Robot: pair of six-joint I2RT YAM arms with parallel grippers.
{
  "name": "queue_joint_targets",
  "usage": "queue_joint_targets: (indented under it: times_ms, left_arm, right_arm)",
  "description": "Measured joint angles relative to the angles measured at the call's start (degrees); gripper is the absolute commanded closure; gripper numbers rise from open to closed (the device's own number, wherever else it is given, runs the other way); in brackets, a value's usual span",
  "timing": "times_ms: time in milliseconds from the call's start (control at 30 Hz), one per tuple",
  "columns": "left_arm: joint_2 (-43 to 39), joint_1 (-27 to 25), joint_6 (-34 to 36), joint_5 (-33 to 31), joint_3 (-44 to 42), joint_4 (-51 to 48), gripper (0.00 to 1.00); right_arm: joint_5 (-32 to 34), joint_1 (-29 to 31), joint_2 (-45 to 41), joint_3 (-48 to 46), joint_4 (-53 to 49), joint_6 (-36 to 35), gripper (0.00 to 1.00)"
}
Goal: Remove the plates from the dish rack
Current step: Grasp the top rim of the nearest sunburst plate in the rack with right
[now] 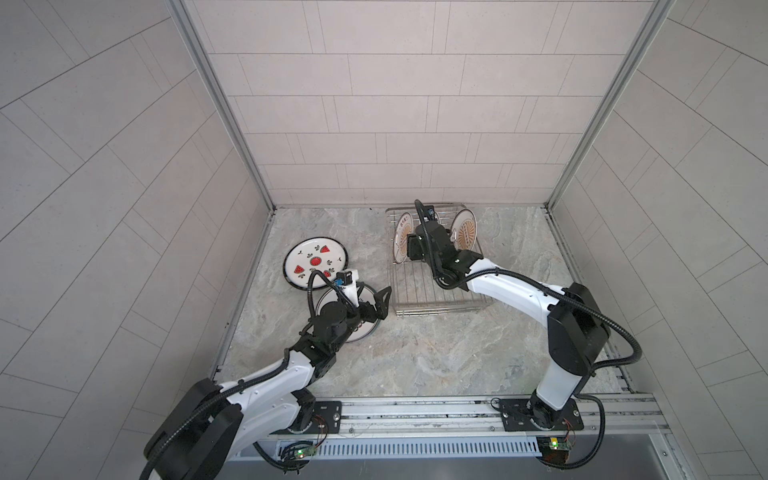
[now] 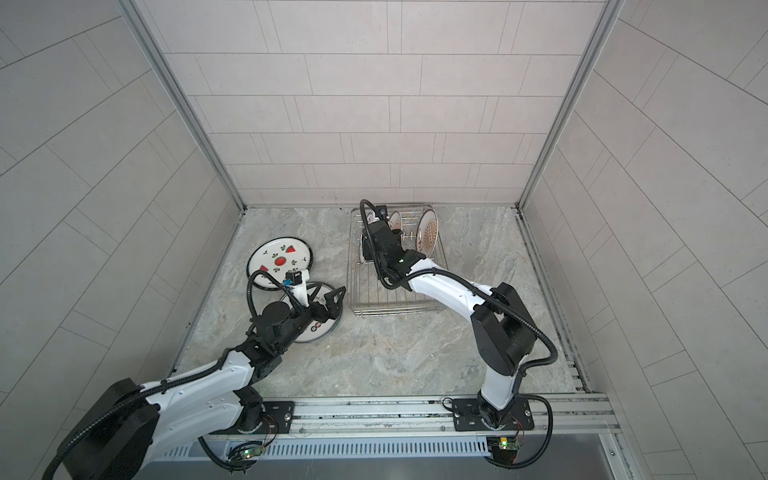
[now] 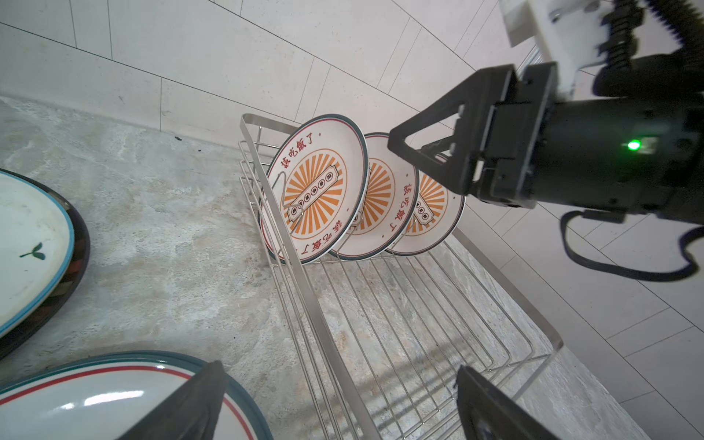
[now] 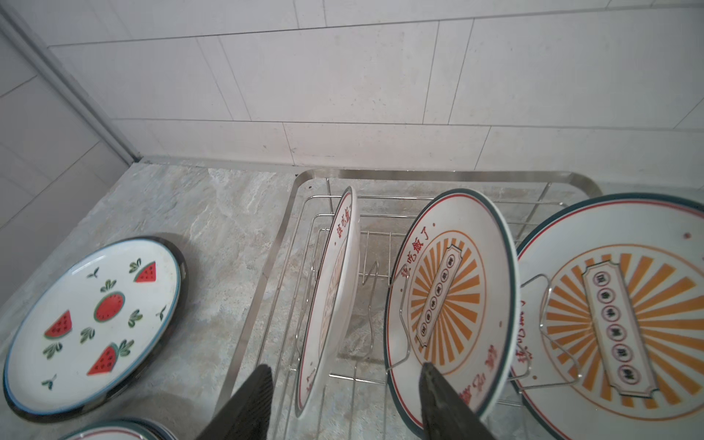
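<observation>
Silver dish rack [image 1: 428, 291] near half free, right pincer [image 4: 344, 365] half-wide astride leftmost upright plate [image 4: 335, 297], not touching, left pincer [image 3: 339, 367] wide

Right gripper [image 4: 344, 367]: two dark fingers spread wide, one on each side of the edge-on plate's lower part, with a gap showing on both sides.
Dish rack [image 4: 438, 175]: silver wire, close to the tiled wall, with three plates standing among its prongs.
Edge-on plate [image 4: 339, 289]: nearly upright, with red characters along its rim.
Middle plate [image 4: 449, 297]: orange sunburst, leaning, with a prong across its face.
Third plate [image 4: 617, 324]: same pattern, partly out of frame.
Watermelon plate [image 4: 95, 324]: flat on the marbled counter [image 4: 213, 236], beside the rack but apart from it.
</observation>
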Motion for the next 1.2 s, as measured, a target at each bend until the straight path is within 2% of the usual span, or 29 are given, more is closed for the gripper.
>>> queue_joint_targets:
  times_ms: [167,333,433,633,1133,1200]
  left_arm:
    - [-1.40,0.00,0.15,-1.81,0.00,-0.35,0.00]
    - [-2.21,0.00,0.13,-3.74,-0.02,-1.77,0.00]
    - [-2.27,0.00,0.11,-4.72,-0.02,-2.54,0.00]
    - [-1.27,0.00,0.04,-5.40,-0.02,-2.99,0.00]
    - [-1.07,0.00,-0.09,-6.78,-0.02,-3.41,0.00]
    - [-1.11,0.00,-0.13,-6.73,-0.02,-3.43,0.00]
  right_arm:
    - [-0.87,-1.11,5.16,6.49,-4.46,-0.24,0.50]
    - [1.90,-1.11,10.16,13.86,-9.81,-0.15,0.60]
    - [2.97,-1.11,12.48,16.57,-11.85,-0.02,0.62]
    - [5.20,-1.11,18.05,23.32,-16.24,-0.09,0.71]
    - [10.05,-0.68,22.93,31.41,-21.59,-0.09,0.76]
    - [10.25,-0.63,23.78,32.39,-21.90,-0.26,0.82]
